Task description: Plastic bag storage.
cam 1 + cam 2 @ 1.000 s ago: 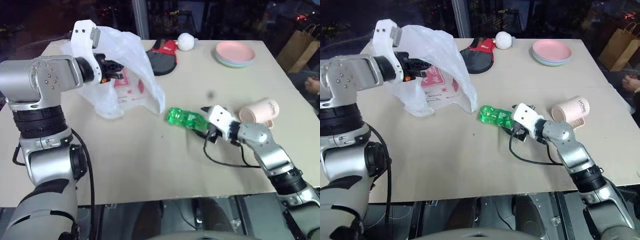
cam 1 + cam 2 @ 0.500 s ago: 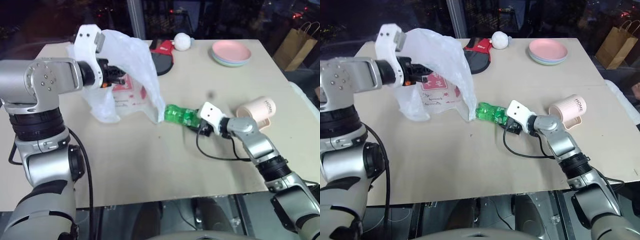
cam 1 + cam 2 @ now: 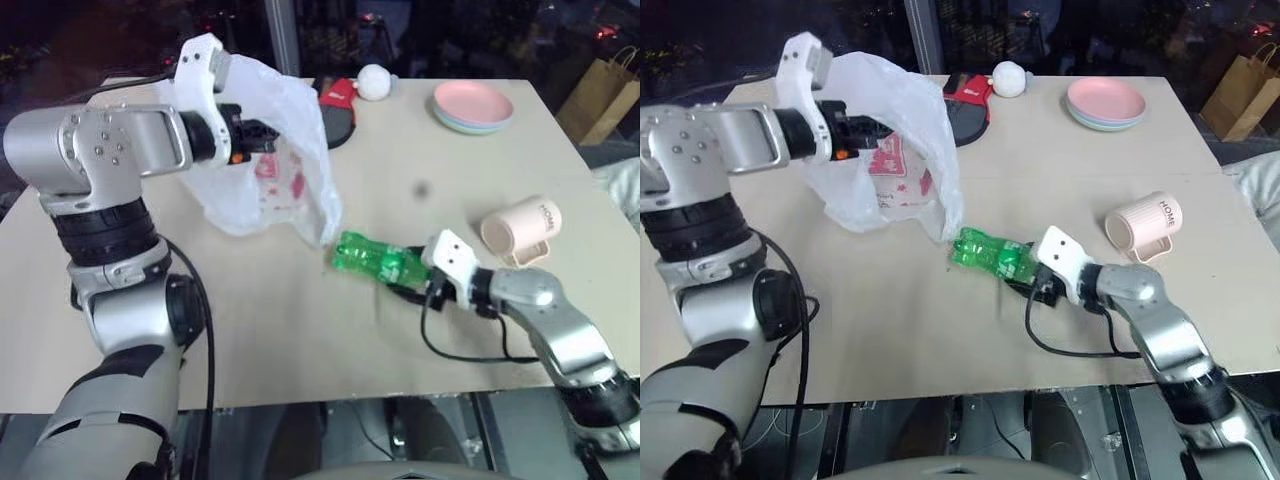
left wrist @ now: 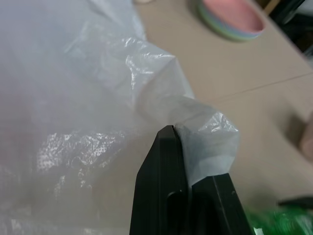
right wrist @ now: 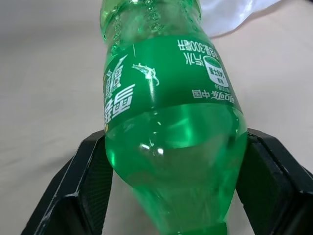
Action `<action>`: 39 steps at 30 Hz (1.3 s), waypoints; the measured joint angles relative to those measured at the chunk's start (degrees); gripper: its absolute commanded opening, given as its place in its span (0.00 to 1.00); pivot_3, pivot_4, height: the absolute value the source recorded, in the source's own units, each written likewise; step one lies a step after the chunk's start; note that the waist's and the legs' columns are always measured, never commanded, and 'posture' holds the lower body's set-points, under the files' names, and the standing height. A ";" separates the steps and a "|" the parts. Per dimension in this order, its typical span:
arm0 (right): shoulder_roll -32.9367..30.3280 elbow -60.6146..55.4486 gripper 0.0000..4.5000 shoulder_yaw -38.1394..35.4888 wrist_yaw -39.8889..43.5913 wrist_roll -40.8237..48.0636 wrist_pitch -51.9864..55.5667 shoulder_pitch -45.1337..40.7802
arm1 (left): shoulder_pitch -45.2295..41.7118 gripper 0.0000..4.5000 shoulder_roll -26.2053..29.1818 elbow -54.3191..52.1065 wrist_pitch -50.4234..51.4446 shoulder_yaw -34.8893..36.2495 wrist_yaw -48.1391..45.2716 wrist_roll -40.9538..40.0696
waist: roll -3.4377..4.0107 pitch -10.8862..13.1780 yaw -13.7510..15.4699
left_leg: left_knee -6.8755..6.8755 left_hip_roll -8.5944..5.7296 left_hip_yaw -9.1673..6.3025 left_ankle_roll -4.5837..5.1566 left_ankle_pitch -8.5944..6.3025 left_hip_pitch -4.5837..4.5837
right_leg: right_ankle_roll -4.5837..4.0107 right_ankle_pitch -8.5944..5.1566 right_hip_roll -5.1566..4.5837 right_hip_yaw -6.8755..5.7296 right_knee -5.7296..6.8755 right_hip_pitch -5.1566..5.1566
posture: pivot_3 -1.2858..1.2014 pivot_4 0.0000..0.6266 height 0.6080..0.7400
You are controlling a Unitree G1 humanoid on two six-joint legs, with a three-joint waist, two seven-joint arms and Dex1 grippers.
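The plastic bag (image 3: 285,150), thin, white and crinkly with red print, hangs above the table's left half. My left gripper (image 3: 262,135) is shut on its upper edge, and the pinched fold (image 4: 208,147) shows beside the black fingers (image 4: 166,196). A green bottle (image 3: 370,260) lies on its side right of the bag, with its base end close to the bag's lower corner. My right gripper (image 3: 415,280) is shut on the bottle's cap end (image 5: 168,122), one black finger (image 5: 83,181) on each side.
A pink cup (image 3: 520,228) lies tipped over behind my right arm. Stacked pastel plates (image 3: 470,105), a white ball (image 3: 374,82) and a red-and-black paddle (image 3: 335,105) sit at the table's far side. A brown paper bag (image 3: 598,95) stands past the right edge.
My left gripper has carried the bag a little to the right. My right gripper pushed the bottle toward the bag, then closed on it.
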 measured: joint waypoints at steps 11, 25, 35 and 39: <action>2.44 -16.20 0.66 -7.20 -8.60 10.22 12.91 5.03 | -20.22 0.00 -6.25 26.28 -0.38 8.32 3.80 0.35 | 0.00 0.08 -0.51 | -0.02 0.01 0.08 0.00 0.00 -0.02 | 0.13 -0.08 0.03 0.10 -0.01 -0.06 | 0.52 0.24 1.00; 1.10 -20.99 0.66 -10.93 -12.56 21.67 17.18 2.22 | -22.92 0.00 -5.92 39.58 -15.78 6.57 9.88 4.94 | 0.03 0.13 -0.51 | -0.11 0.01 0.08 0.00 0.00 -0.02 | 0.03 -0.02 0.03 0.09 0.01 -0.11 | 0.52 0.24 1.00; 1.29 -17.71 0.66 -6.34 -13.75 22.95 17.25 -3.65 | -29.42 0.00 -9.84 48.45 -24.76 10.97 12.45 2.52 | -0.22 0.27 0.08 | -0.01 -0.01 0.04 0.00 0.00 -0.33 | 0.03 -0.01 -0.01 0.01 -0.12 -0.24 | 0.52 0.24 1.00; 3.16 -12.06 0.66 -2.38 -14.90 20.16 16.19 -7.47 | -30.90 0.00 -10.20 50.15 -29.29 10.37 13.01 2.43 | -0.18 0.27 -0.50 | -0.12 0.00 0.12 0.00 0.00 -0.18 | 0.03 -0.01 0.00 0.10 -0.03 -0.24 | 0.52 0.24 1.00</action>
